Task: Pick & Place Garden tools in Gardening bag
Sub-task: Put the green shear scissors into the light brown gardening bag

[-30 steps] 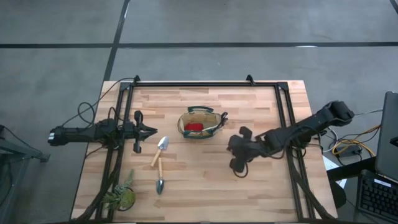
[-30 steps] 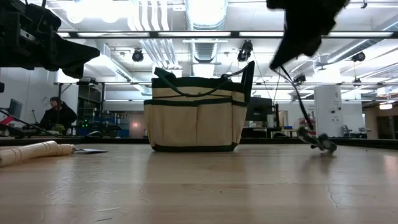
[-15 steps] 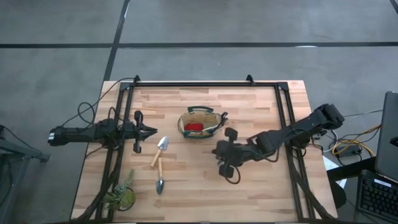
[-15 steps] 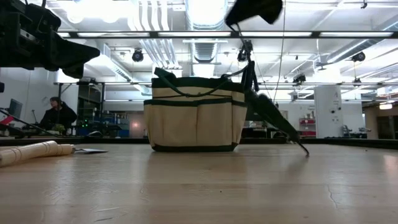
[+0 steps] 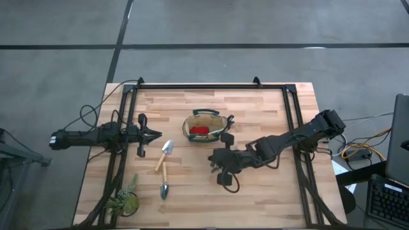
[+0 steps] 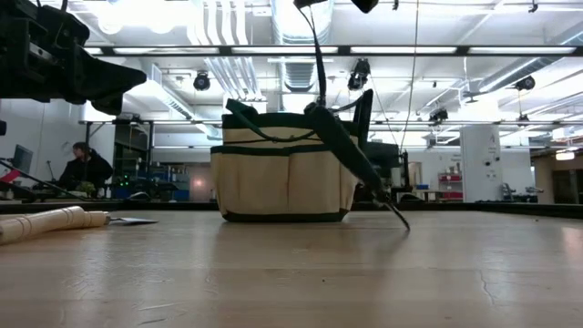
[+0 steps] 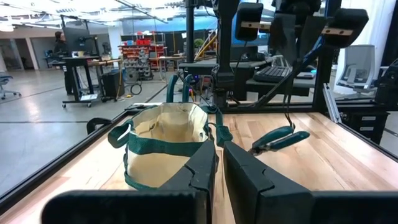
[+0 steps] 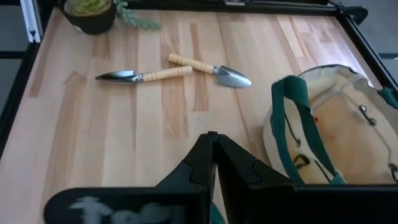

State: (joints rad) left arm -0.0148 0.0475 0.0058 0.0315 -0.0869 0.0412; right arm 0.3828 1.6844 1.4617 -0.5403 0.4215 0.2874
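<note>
The olive-tan gardening bag [image 5: 204, 126] stands upright at the table's middle with a small red item [image 5: 199, 130] inside. Two trowels with wooden handles [image 5: 165, 155] [image 5: 164, 185] lie flat, left of and nearer than the bag. My right gripper [image 5: 214, 160] is just near-right of the bag and is shut on the thin cord of dark pruning shears [image 6: 355, 164], which dangle below it. My left gripper [image 5: 158, 135] is shut and empty, level above the table left of the bag. The other shears are not in view. My right gripper holds the shears by a thin dark cord [image 7: 288, 93] that runs up from their handle end to the shut fingers; the exact place of contact does not show. The fingers point down from above. The shears hang tilted below, tip [image 6: 404, 226] at or just above the table.
A green potted plant [image 5: 124, 203] stands at the near left corner. A black frame rail [image 5: 211, 86] runs along the table's far edge and down both sides. Bare wood lies near and right of the bag. A person sits far off in the room behind [image 6: 84, 169].
My right gripper has gone toward the table's left edge and now stands beside the bag. It has drawn the shears along by their cord, from farther right to hanging tilted next to the bag with the tip low.
</note>
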